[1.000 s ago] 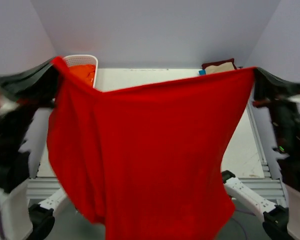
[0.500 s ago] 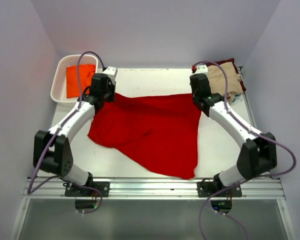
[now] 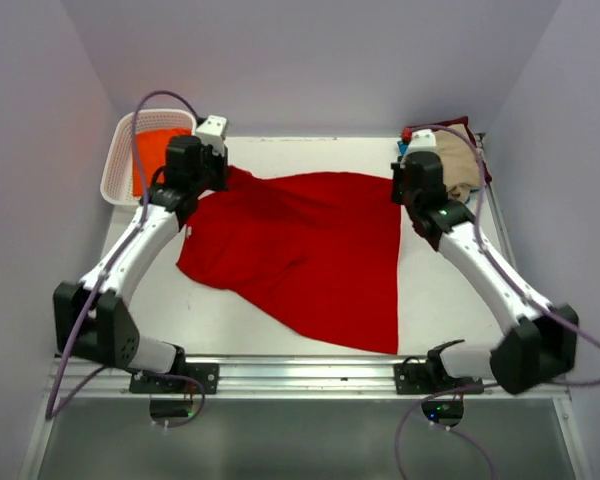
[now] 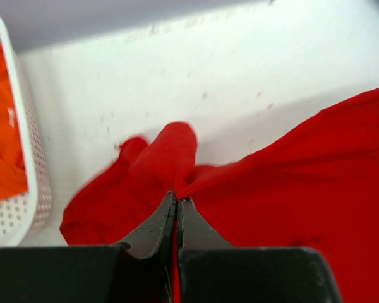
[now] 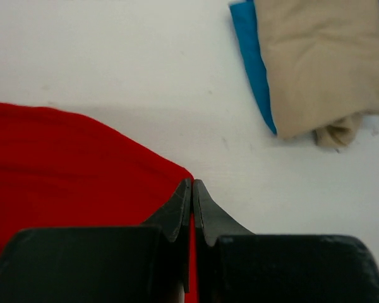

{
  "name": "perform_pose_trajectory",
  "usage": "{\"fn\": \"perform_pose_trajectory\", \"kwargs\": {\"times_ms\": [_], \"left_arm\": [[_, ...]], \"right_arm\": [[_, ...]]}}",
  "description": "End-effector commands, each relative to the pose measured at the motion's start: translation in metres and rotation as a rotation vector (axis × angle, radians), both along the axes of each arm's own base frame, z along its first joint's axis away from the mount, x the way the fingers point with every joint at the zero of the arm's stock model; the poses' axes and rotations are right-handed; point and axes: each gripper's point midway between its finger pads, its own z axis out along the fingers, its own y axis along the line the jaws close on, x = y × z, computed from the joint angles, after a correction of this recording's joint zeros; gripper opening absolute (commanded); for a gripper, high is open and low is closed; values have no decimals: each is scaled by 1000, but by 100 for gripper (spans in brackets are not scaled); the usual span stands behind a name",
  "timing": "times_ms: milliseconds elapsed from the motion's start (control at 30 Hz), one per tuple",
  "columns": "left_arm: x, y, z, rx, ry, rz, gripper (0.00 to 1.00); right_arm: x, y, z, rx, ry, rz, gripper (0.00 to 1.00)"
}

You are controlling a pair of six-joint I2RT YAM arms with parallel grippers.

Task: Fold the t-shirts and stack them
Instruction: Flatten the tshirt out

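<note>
I see the bright red t-shirt point(image 3: 300, 250) stretched between my raised grippers over the middle of the table point(image 3: 310, 155), one long flap reaching toward 6 o'clock. My left gripper point(image 4: 177, 201) is clamped on a bunched fold at the shirt's 10 o'clock corner. My right gripper point(image 5: 191, 184) is pinched tight on the cloth edge at its 2 o'clock corner. At the table's 10 o'clock, the white slotted basket point(image 3: 113, 175) holds an orange t-shirt point(image 3: 152, 150). At 2 o'clock, a beige t-shirt point(image 5: 322, 57) lies on a blue t-shirt point(image 5: 247, 57), with a maroon t-shirt point(image 3: 450, 127) showing behind.
</note>
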Motion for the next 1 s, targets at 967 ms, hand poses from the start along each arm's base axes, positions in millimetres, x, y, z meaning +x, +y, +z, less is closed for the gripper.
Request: {"fn": "perform_pose_trajectory", "kwargs": {"times_ms": [967], "left_arm": [[-120, -9, 210, -228, -406, -187, 0]], "right_arm": [[-124, -26, 189, 154, -302, 103, 0]]}}
